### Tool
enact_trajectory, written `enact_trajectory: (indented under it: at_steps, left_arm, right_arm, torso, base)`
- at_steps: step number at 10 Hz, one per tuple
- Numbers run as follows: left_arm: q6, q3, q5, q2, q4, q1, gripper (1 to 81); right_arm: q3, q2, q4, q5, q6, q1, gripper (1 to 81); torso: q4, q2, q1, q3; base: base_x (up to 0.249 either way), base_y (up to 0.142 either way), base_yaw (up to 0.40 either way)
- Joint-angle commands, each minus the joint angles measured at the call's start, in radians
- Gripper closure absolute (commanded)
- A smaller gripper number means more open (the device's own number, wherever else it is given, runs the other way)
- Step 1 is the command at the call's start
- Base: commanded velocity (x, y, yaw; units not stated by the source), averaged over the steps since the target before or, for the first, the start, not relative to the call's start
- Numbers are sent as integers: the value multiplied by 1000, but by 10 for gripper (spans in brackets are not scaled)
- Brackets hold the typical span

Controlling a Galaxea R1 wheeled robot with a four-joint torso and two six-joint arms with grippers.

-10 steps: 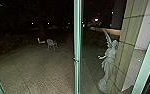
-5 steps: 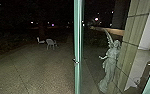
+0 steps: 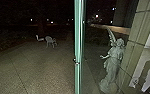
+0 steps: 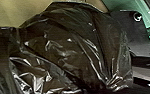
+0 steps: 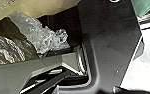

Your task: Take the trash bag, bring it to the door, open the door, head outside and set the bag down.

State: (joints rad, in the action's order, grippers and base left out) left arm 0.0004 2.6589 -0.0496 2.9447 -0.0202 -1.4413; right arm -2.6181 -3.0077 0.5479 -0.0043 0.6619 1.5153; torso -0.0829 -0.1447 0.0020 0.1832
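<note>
In the left wrist view the black trash bag [image 4: 63,47] looms large, glossy and creased, close to the camera. The right wrist view has dark shiny bag plastic [image 5: 11,50] beside a crumpled clear piece of plastic [image 5: 41,35]. In the head view the green-framed glass door [image 3: 78,47] stands upright near the middle, a small handle or latch [image 3: 76,61] on its edge. Whether either gripper holds the bag cannot be told.
Paved yard [image 3: 33,72] stretches ahead in the dark. Two pale chairs [image 3: 50,41] stand at its far left. Behind the glass, on the right, are a pale winged statue [image 3: 113,62] and a stone wall [image 3: 133,45].
The head camera has moved forward: the green frame pieces at both lower sides have left the picture, and the statue and wall appear larger and farther right.
</note>
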Motion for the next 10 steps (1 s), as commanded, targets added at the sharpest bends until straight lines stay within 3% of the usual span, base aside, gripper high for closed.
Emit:
enact_trajectory:
  at_steps: [1,10]
  left_arm:
    - [4,-1,-52,-7,-6,54,811]
    - [4,-1,-52,-7,-6,54,811]
  right_arm:
    - [7,-1,7,-46,-1,-42,10]
    - [7,-3,7,-45,1,-40,10]
  torso:
    - [0,0,0,0]
    - [0,-1,-2,0]
  base:
    - [88,0,0]
    - [88,0,0]
